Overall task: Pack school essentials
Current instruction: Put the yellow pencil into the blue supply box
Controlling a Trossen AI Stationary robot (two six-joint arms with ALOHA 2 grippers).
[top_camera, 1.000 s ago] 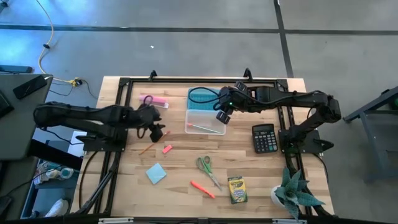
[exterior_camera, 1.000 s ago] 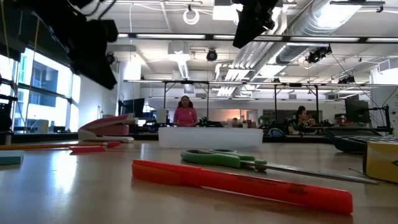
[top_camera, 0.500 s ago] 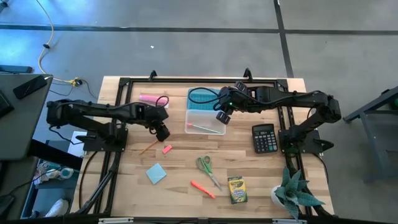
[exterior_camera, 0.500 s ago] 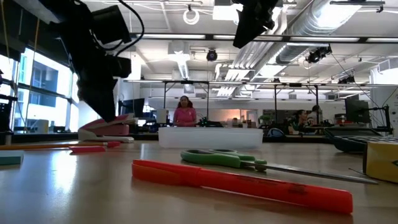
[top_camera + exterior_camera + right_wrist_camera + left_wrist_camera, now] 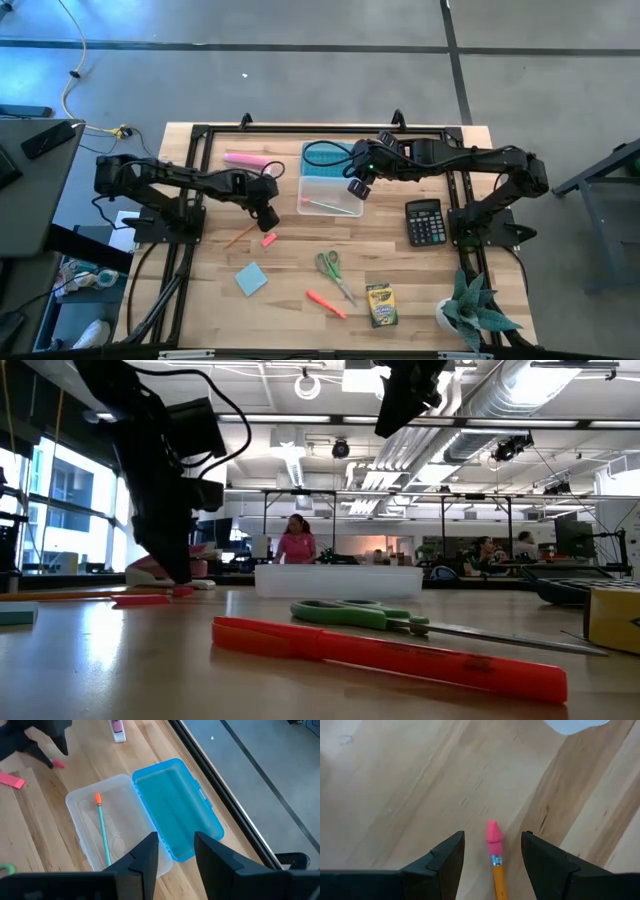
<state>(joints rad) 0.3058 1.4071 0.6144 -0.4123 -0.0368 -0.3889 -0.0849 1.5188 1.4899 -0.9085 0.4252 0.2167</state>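
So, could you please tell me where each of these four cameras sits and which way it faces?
High view: above the table, looking straight down; both arms show.
Low view: at tabletop height, looking level past the scissors into the room; arms hang from above.
Left wrist view: on the left arm, looking down at a pencil between the open left jaws.
Right wrist view: on the right arm, above the open pencil case; right jaws frame it.
Shared: high and right wrist views both show the case.

Pink-tipped orange pencil (image 5: 495, 860), teal pencil (image 5: 103, 836) in the clear box (image 5: 80, 827) with blue lid (image 5: 175, 805), green-handled scissors (image 5: 329, 267)
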